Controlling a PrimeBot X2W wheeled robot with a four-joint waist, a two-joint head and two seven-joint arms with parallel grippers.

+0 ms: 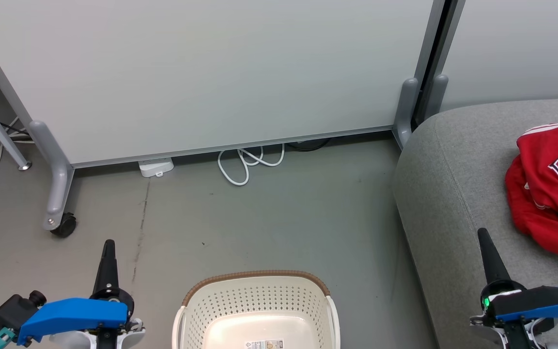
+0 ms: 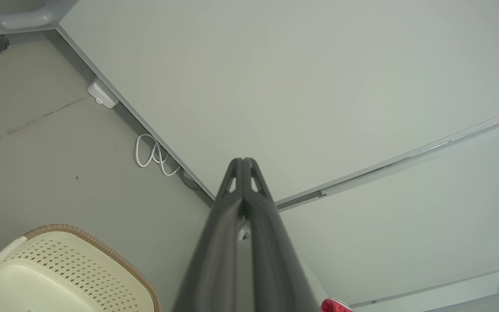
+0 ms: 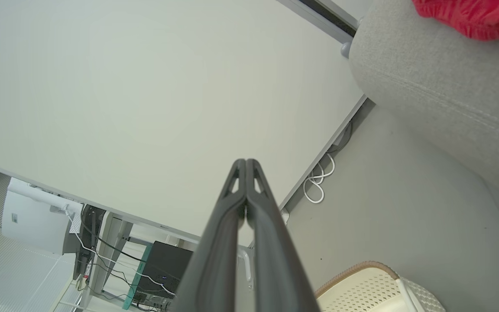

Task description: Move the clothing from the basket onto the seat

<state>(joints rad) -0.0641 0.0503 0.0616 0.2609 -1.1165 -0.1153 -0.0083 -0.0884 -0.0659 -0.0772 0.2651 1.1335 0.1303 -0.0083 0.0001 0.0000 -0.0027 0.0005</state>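
Observation:
The red clothing (image 1: 552,191) lies bunched on the grey seat (image 1: 448,184) at the right, its dark lettering facing up; a strip of the clothing (image 3: 470,15) tops the right wrist view. The cream basket (image 1: 258,310) with a brown rim stands on the floor at the bottom centre, and its inside shows no cloth. My left gripper (image 1: 108,244) is shut and holds nothing, left of the basket. My right gripper (image 1: 481,232) is shut and holds nothing, over the seat's front part, left of the clothing. Both wrist views show the shut fingers (image 2: 244,162) (image 3: 246,162) pressed together.
A white partition panel (image 1: 221,72) on castered grey feet (image 1: 63,225) stands behind the floor. White cables (image 1: 247,162) and a small white box (image 1: 155,167) lie at its base. Bare grey floor (image 1: 259,223) stretches between the partition and the basket.

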